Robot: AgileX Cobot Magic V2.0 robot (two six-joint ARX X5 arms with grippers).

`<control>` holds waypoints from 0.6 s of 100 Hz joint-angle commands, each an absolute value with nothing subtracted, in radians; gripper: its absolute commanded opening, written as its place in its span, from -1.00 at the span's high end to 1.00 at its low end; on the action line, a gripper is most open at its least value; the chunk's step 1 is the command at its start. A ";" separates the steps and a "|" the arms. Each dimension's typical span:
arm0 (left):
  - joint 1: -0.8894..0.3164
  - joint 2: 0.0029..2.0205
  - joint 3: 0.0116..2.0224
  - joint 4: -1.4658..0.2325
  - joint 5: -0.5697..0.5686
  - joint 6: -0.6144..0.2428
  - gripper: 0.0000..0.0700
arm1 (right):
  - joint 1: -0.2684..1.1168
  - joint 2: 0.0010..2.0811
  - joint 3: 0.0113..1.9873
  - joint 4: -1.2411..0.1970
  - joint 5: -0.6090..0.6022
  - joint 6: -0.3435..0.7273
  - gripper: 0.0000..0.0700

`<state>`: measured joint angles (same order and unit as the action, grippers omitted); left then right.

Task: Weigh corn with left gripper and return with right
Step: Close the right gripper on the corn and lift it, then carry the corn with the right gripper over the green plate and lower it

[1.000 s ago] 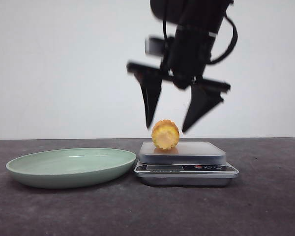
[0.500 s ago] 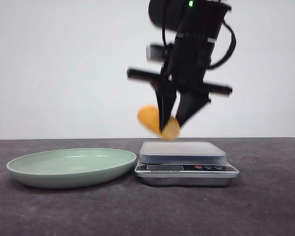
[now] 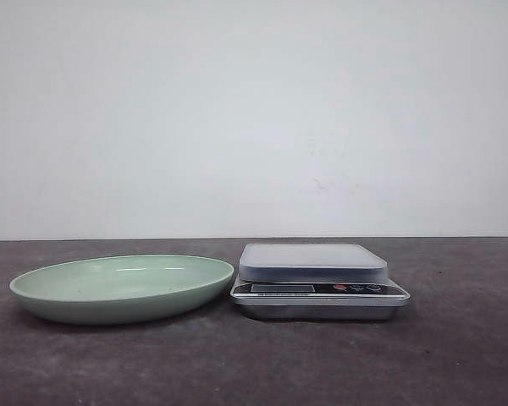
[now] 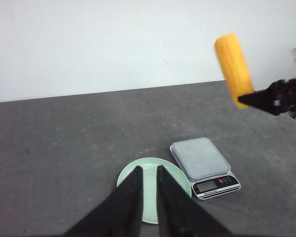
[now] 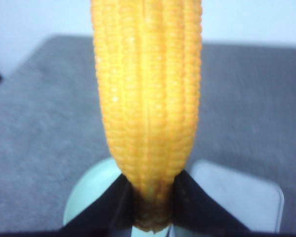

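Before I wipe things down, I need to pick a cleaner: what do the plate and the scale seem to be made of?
The plate looks like glazed ceramic or melamine: pale green, smooth, with soft glossy streaks. The scale seems to have a brushed-metal platform and silvery body, possibly plastic beneath, with a dark glossy display strip.

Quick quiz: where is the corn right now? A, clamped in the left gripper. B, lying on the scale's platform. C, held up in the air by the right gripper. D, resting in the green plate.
C: the right gripper pinches one end of the corn high above the table, while the scale and green plate sit bare.
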<state>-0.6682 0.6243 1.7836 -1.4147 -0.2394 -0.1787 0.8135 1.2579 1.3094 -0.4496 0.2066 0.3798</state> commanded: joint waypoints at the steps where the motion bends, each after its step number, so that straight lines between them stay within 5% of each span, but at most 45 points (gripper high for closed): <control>1: -0.675 0.633 1.798 -1.382 -0.243 -0.159 1.00 | 0.828 1.273 1.326 -0.442 0.214 0.332 0.98; 60: -0.674 0.633 1.796 -1.395 -0.242 -0.139 1.00 | 0.854 1.285 1.326 -0.414 0.209 0.360 0.98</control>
<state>-0.6678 0.6243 1.7790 -1.4002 -0.2394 -0.1486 0.8360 1.2655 1.3094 -0.4488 0.2096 0.3458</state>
